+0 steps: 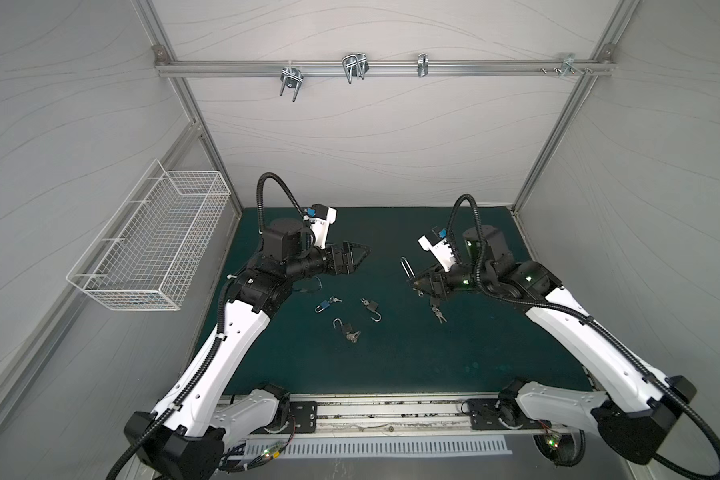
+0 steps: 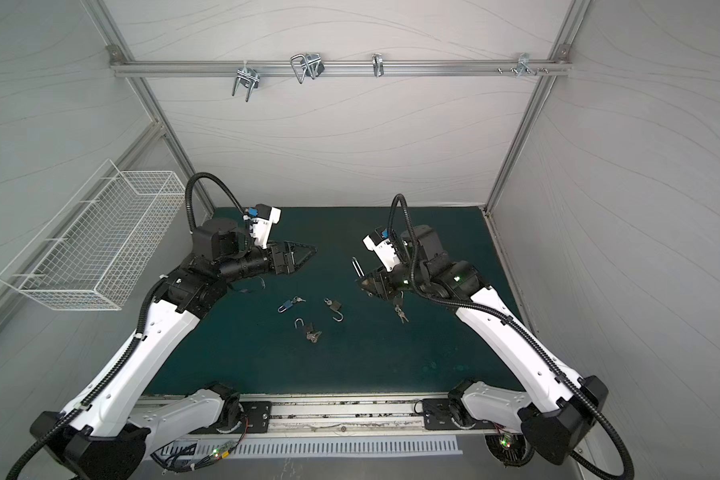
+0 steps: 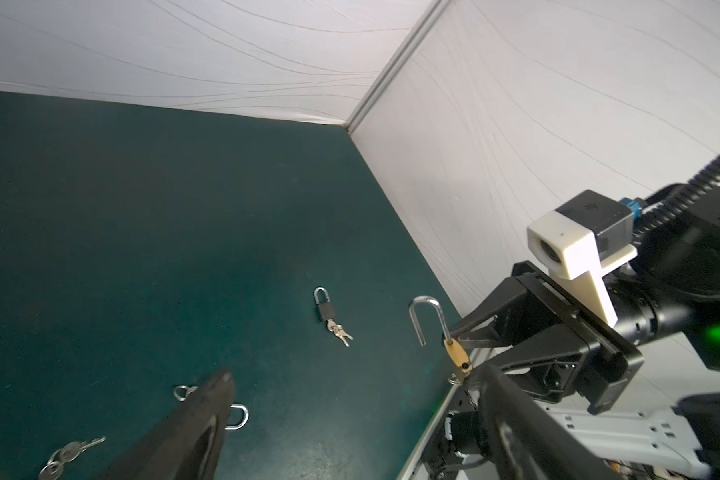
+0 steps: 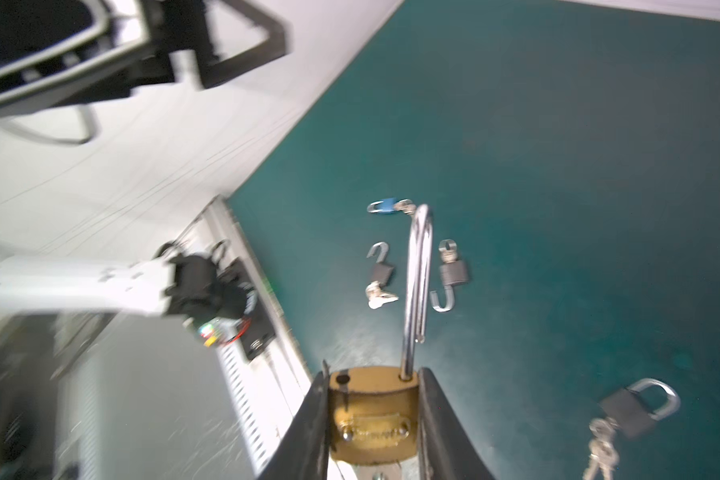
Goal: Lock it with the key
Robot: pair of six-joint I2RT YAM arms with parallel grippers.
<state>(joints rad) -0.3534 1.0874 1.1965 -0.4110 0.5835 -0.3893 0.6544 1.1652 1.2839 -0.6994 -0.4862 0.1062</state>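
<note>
Insp: Brass padlock (image 4: pixel 371 415), status?
Tech: Body pinched in rt gripper (image 3: pixel 460 353), raised off mat (image 1: pixel 391 365); shackle (image 4: pixel 418 270) swung open.
Insp: Lt gripper (image 1: pixel 360 259)?
Tech: Jaws spread, nothing in them, facing the lock, well apart.
Insp: Rest?
Tech: Blue padlock (image 1: pixel 323 306), three black padlocks (image 1: pixel 346 328) on mat, keys (image 1: pixel 335 299) attached.

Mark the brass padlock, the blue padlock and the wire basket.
brass padlock (image 4: pixel 373 419): right wrist view, on its brass body.
blue padlock (image 1: pixel 323 306): in a top view, on its blue body.
wire basket (image 1: pixel 150 245): in a top view, on its mesh wall.
</note>
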